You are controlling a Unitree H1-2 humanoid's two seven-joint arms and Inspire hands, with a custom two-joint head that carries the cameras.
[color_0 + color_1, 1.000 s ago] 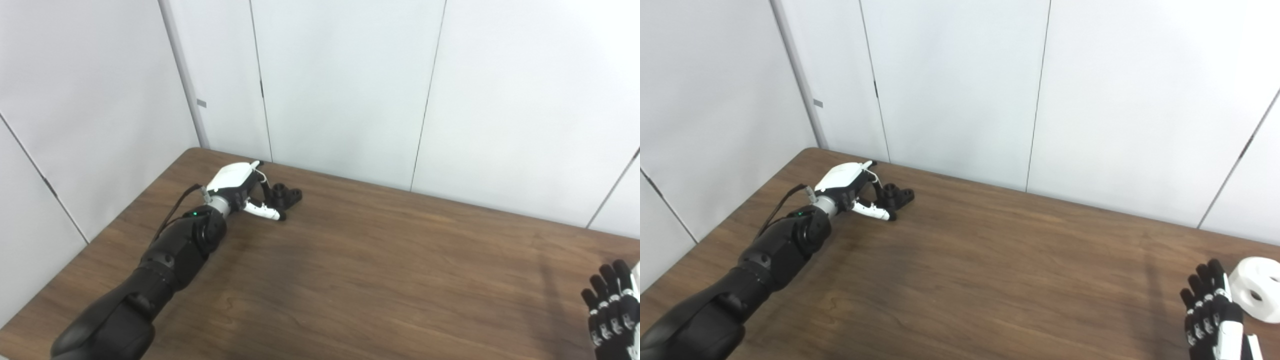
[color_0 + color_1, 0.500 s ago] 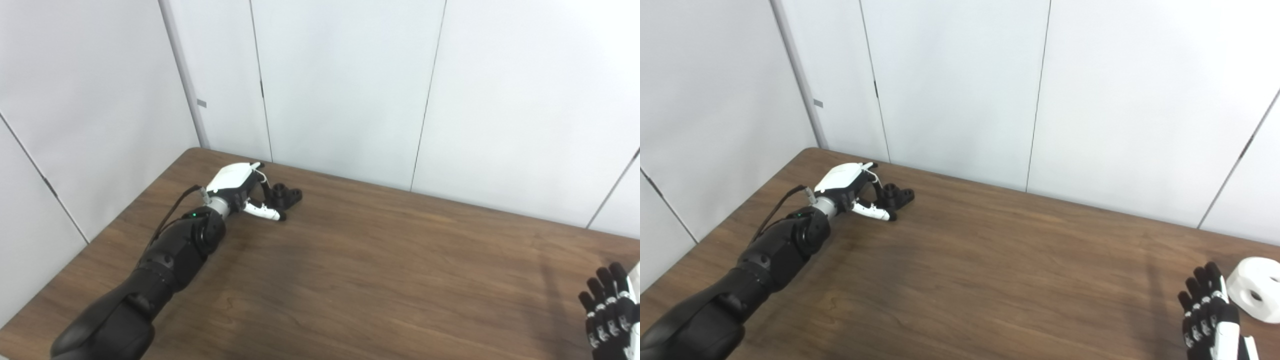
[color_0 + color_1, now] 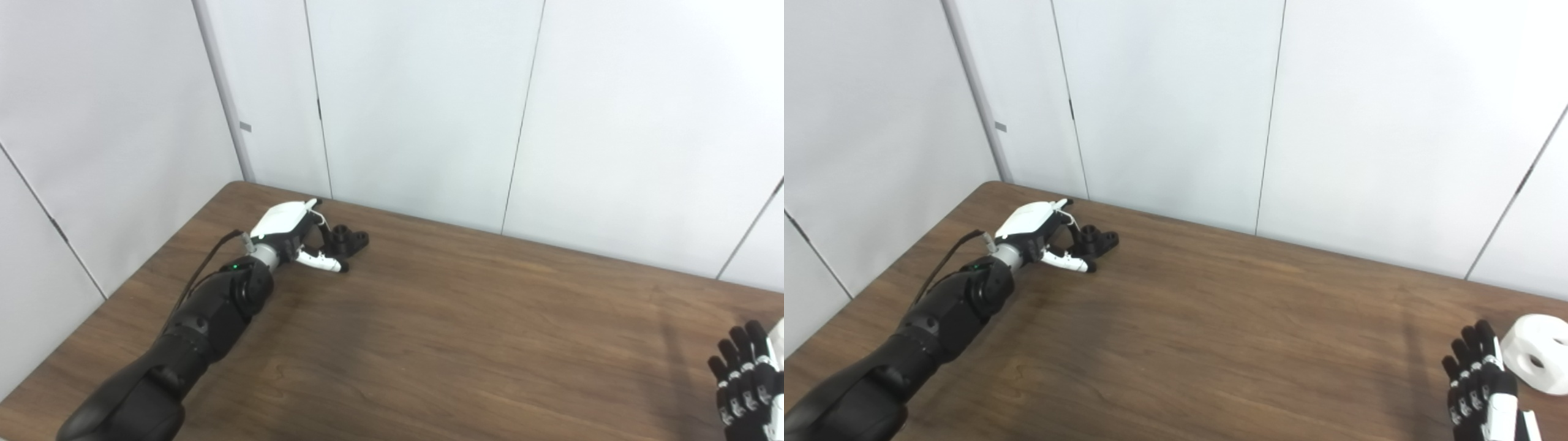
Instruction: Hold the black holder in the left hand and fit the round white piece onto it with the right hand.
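Right eye view — holder [image 3: 1095,241] flat on table [image 3: 1213,331], long axis running right, left hand [image 3: 1038,236] curled loosely around it, grip unclear — right hand [image 3: 1479,383] empty, fingers spread, just beside white piece [image 3: 1536,361].

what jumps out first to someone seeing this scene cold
The long black arm reaching to the table's far left corner, where the left hand is at the black holder. Then the round white piece at the right edge, with the open right hand just beside it.

A brown wood-grain counter [image 3: 465,331] is stretching before me, and white wall panels [image 3: 416,104] are standing behind it.
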